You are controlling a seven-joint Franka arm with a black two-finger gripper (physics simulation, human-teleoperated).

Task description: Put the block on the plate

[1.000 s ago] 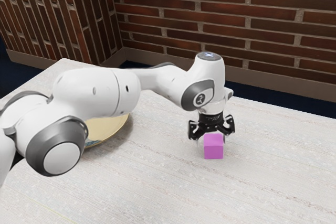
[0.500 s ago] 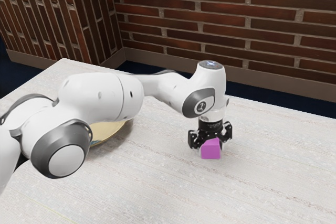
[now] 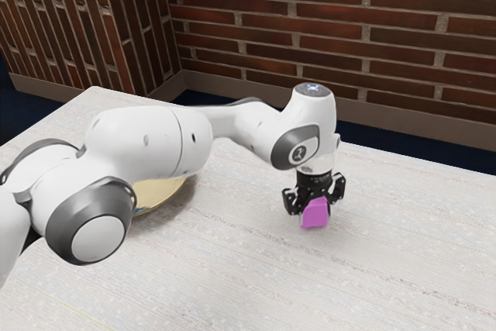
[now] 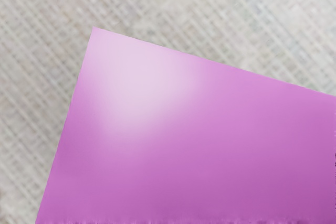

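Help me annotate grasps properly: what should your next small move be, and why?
I'd probably lift straight up a little with my grip kept firm, before swinging over. My gripper looks closed on the block, which sits slightly tilted, and the plate is well off toward the exterior view's left, partly hidden by my arm.

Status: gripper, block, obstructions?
Gripper: jaws closed on pink block. Block slightly tilted, not on plate. Arm hides part of plate; obstructions there uncertain.

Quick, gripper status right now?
Gripper: closed on the pink-purple block, which sits slightly tilted between the fingers.
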